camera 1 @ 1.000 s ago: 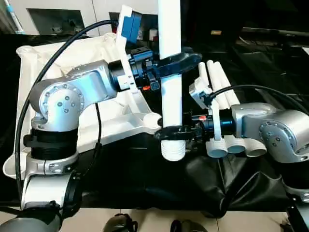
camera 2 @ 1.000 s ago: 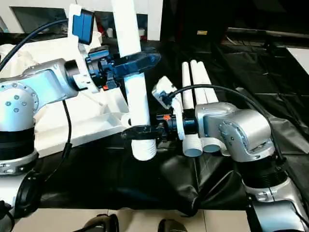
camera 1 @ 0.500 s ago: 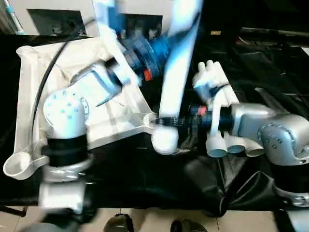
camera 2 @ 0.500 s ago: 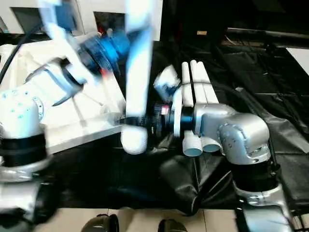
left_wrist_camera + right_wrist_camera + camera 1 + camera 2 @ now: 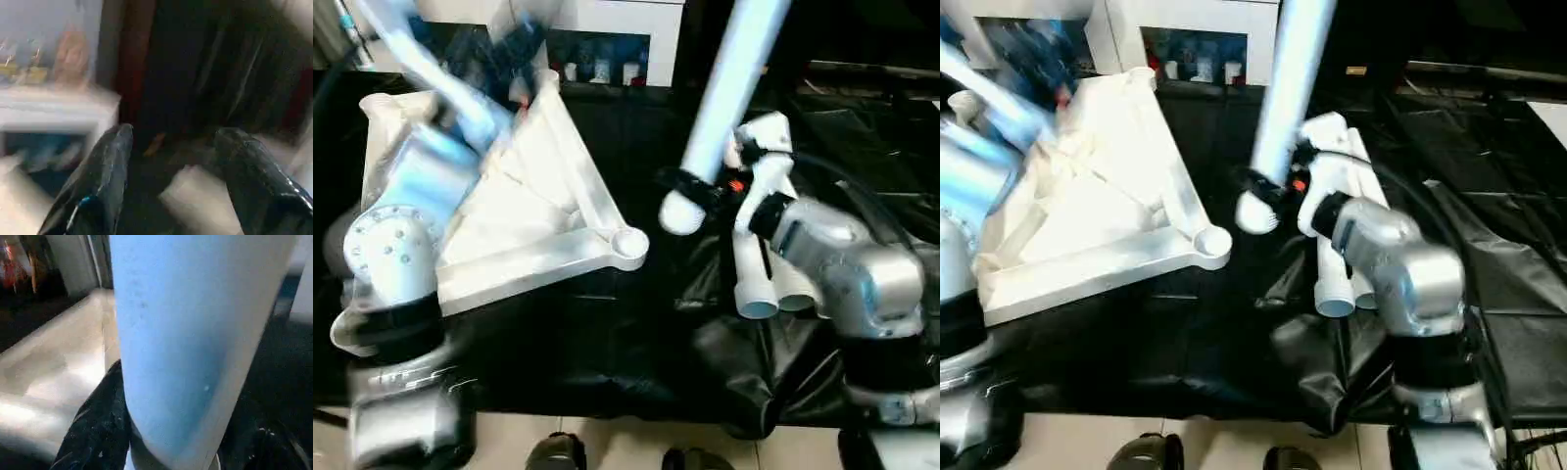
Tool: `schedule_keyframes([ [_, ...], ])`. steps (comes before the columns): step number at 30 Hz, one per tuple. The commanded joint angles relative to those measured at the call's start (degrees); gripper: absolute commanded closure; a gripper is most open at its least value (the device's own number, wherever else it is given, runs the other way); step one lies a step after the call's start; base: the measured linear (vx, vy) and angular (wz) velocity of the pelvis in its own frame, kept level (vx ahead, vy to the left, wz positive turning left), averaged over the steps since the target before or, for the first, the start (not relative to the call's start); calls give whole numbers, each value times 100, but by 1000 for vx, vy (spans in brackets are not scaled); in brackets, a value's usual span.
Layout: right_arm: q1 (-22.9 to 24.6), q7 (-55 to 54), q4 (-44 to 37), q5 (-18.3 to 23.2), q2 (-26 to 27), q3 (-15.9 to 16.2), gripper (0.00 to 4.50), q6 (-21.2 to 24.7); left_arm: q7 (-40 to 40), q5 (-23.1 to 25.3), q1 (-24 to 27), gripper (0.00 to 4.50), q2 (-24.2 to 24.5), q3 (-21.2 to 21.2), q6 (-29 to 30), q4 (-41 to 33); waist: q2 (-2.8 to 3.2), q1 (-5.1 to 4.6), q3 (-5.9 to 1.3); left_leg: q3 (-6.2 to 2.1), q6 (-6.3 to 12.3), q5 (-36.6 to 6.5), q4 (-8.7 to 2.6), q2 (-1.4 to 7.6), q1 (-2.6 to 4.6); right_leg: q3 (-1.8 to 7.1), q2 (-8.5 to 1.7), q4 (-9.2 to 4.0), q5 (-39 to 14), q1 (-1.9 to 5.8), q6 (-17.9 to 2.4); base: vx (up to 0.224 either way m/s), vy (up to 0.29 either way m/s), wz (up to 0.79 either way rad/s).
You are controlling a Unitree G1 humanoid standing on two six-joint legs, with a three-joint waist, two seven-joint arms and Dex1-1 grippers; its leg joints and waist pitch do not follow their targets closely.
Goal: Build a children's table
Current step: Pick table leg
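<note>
Left fingers (image 5: 102, 186) released, leg (image 5: 729, 93) clamped between right fingers (image 5: 95, 431)

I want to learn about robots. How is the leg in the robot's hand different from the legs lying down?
The held leg stands tilted up in the right gripper; the spare legs lie flat on the black cover. The held leg is single; the spare legs lie bunched side by side. All are white tubes.

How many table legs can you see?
4. One leg is held up in the right gripper. Three spare legs lie together on the black sheet behind that arm, partly hidden.
</note>
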Motion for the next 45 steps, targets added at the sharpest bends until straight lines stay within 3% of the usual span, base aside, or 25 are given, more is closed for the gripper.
schedule_keyframes([
  [1,150,-293,-4,-315,48,90,263,-524,-93,754,305,146,123,-381,-612,293,68,-31,-515,-186,-155,-742,-414,428,188,315,-491,-425,-933,223,-581,0,0,0],
  [7,832,-695,-278,-63,489,-14,263,-107,937,776,1353,146,-410,-49,-413,-92,120,-67,-502,-168,-146,-769,-419,432,149,321,-513,-355,-37,288,-1291,0,0,0],
  [16,1575,-1058,-703,-495,645,78,263,-800,1437,1553,2493,146,-706,-314,-1174,-594,103,-148,-407,-170,-134,-1681,-495,414,176,363,-531,-562,-1632,204,-904,0,0,0],
  [18,1628,-1047,-780,-501,627,88,263,-794,1619,1516,2508,146,-796,-353,-1113,-656,82,-119,-404,-143,110,-1506,-445,366,103,454,-682,-607,-1813,279,-935,0,0,0],
  [21,1663,-1087,-837,-579,591,123,263,-748,1625,1535,2515,146,-957,-296,-1081,-727,26,62,-396,-395,756,-701,212,387,-196,947,-1616,-943,-2485,534,-1071,0,0,0],
  [22,1678,-1089,-875,-497,617,103,263,-620,1623,1583,2526,146,-1010,-289,-1083,-750,50,80,-387,-490,731,-670,339,413,-263,1005,-1731,-976,-2661,556,-1128,-2,94,-14],
  [23,1678,-1073,-908,-470,600,122,263,-506,1612,1625,2546,146,-1041,-311,-1109,-760,49,68,-391,-610,685,-581,367,384,-362,929,-1630,-929,-2665,589,-1241,7,154,-20],
  [25,1690,-1047,-935,-404,615,134,263,-393,1656,1715,2589,146,-1053,-379,-1159,-781,106,52,-426,-546,969,-359,18,285,-247,610,-1144,-823,-2372,499,-1218,6,178,-15],
  [26,1703,-1092,-921,-415,653,134,263,-398,1677,1746,2619,146,-1067,-432,-1191,-805,193,-52,-479,-386,1386,-210,-281,235,32,290,-591,-625,-1996,299,-1037,12,233,1],
  [27,1721,-1094,-928,-410,672,142,263,-449,1731,1816,2640,146,-1065,-473,-1215,-825,314,-259,-549,-456,2086,209,-398,162,448,-96,-7,-140,-1412,-25,-757,12,233,1],
  [28,1736,-1083,-932,-392,691,137,263,-498,1789,1918,2644,146,-1053,-524,-1240,-832,387,-363,-536,-458,2359,416,-479,181,524,-273,202,277,-1240,-223,-503,10,261,5],
  [29,1751,-1073,-937,-370,710,133,263,-530,1874,2091,2645,146,-1016,-597,-1267,-843,334,-364,-506,-520,2606,617,-571,386,402,-341,174,698,-1057,-321,-24,-23,226,7],
  [31,1777,-1073,-952,-382,705,141,263,-558,2045,2376,2608,146,-994,-714,-1250,-827,286,-243,-474,-574,2079,333,-621,655,184,-219,6,627,-757,-255,7,-43,191,5],
  [32,1782,-1075,-957,-390,701,145,263,-559,2074,2422,2601,146,-992,-729,-1241,-823,235,-247,-540,-693,1071,-455,-650,702,229,-17,-188,375,-401,-136,-202,-90,116,-3],
  [33,1789,-1067,-970,-389,703,143,263,-553,2074,2381,2589,146,-1060,-717,-1201,-825,172,-241,-548,-766,512,-982,-699,768,240,98,-337,249,-297,-61,-388,-90,116,-3],
  [34,1790,-1061,-973,-375,708,128,263,-540,2101,2337,2578,146,-1145,-699,-1166,-840,144,-284,-474,-886,-378,-2290,-789,886,212,171,-433,152,-626,34,-855,-115,87,-2],
  [35,1789,-1051,-978,-367,707,113,263,-526,2128,2318,2564,146,-1231,-693,-1128,-856,310,-321,-441,-1025,-1018,-3617,-1010,1047,203,-6,-172,394,-1090,-21,-613,-128,43,9],
  [36,1788,-1044,-985,-370,702,107,263,-521,2135,2332,2557,146,-1261,-703,-1113,-863,344,-308,-407,-1039,-1220,-4503,-1294,1173,70,-76,42,868,-1062,-37,-18,-128,43,9],
  [38,1774,-1044,-986,-403,680,81,263,-540,2163,2402,2541,146,-1297,-752,-1081,-868,427,-217,-403,-808,-1082,-4844,-1328,942,-26,-155,133,999,-960,-31,25,-125,-56,14],
  [40,1763,-1023,-975,-427,657,38,263,-556,2203,2478,2538,146,-1325,-818,-1120,-872,406,-156,-499,-741,-1013,-4606,-1259,724,48,-113,77,670,-1189,80,-201,-136,-110,8],
  [41,1757,-1015,-965,-434,638,22,263,-564,2206,2478,2547,146,-1348,-831,-1160,-874,262,-177,-594,-711,-843,-4128,-1127,536,152,-2,-101,268,-1323,141,-532,-150,-175,-4],
  [42,1756,-1017,-961,-432,626,19,263,-569,2212,2488,2550,146,-1361,-838,-1176,-874,-7,-181,-526,-510,-589,-2668,-162,5,104,314,-945,-609,-1838,119,-1526,-150,-175,-4],
  [43,1730,-1017,-954,-410,574,-21,263,-562,2242,2497,2516,146,-1378,-829,-1061,-877,-95,-124,-424,-456,-56,-1313,611,-213,-249,430,-1228,-868,-1931,393,-1798,-100,-172,-9],
  [44,1712,-1017,-947,-413,539,-36,263,-574,2217,2499,2491,146,-1365,-829,-974,-878,1,-12,-198,-512,137,-93,714,-324,-580,428,-1035,-837,-2187,610,-1000,-83,-141,-23],
  [45,1688,-1010,-933,-413,509,-56,263,-584,2171,2490,2461,146,-1345,-822,-976,-862,1,23,-112,-569,-56,-32,651,-156,-413,319,-1145,-903,-3558,473,-342,-83,-141,-23],
])
